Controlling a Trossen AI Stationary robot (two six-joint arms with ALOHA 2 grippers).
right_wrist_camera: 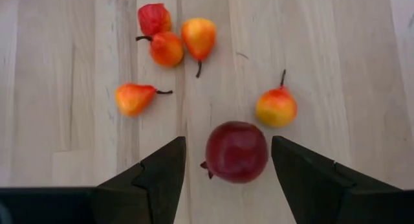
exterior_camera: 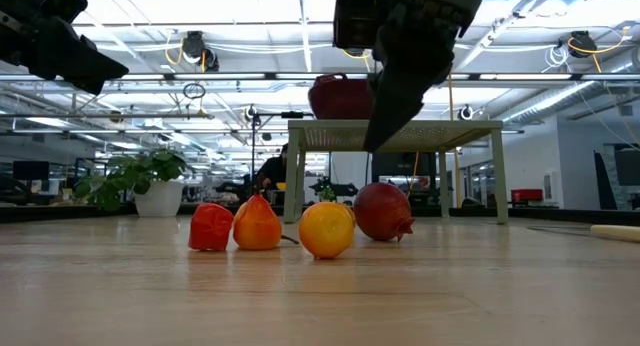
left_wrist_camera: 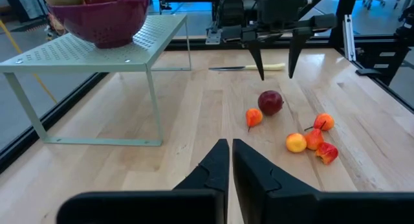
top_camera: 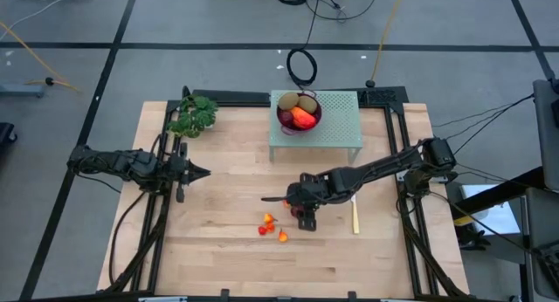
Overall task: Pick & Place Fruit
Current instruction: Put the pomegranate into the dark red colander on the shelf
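A wooden table (top_camera: 218, 250) is filling the scene. A pale green perforated stand (top_camera: 341, 132) is sitting near its far edge, carrying 1 purple bowl (top_camera: 288, 120). A green leafy plant in a white pot is standing at the far left corner. A yellow-handled knife (top_camera: 355, 216) is lying toward the right.

We see a dark red round fruit (right_wrist_camera: 237, 151), small orange-yellow fruits blushed red (right_wrist_camera: 276, 106), a purple bowl (left_wrist_camera: 97, 20) on a pale green perforated stand (left_wrist_camera: 97, 52), black grippers (right_wrist_camera: 228, 169), and a light wood table (top_camera: 218, 250).
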